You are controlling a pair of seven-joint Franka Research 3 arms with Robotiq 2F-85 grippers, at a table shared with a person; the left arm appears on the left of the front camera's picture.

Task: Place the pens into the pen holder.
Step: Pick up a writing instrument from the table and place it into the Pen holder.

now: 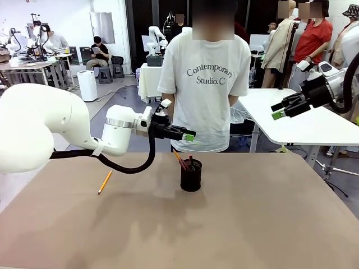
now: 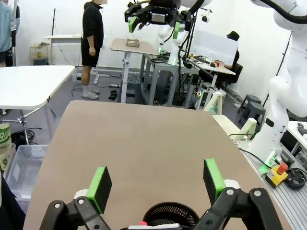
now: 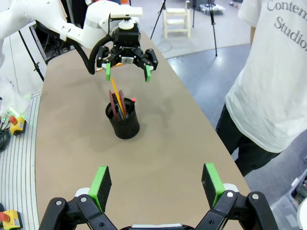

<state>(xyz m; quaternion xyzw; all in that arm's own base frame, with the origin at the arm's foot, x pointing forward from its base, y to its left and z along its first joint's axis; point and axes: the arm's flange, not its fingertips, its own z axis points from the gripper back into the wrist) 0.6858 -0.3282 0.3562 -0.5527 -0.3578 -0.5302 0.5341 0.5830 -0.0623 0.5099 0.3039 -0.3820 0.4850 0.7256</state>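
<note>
Jaws spread wide and nothing caught between the green pads (image 2: 100,188): the left gripper (image 2: 156,184) is seen hung just above the small black wire-mesh cylindrical pen holder (image 3: 123,123). Inside that cup an orange-yellow pencil-like pen (image 3: 116,96), a flat reddish-brown pen (image 3: 114,103) and a dark pen with a red tip (image 3: 133,100) are stood leaning. Out toward the robot's left, a yellow pencil (image 1: 105,182) is found lying on the brown tabletop (image 1: 252,224), well apart from the cup. The right gripper (image 1: 275,110) is held high off to the right, jaws fully apart, empty. A person in a white printed T-shirt (image 1: 205,84) is placed at the far edge.
</note>
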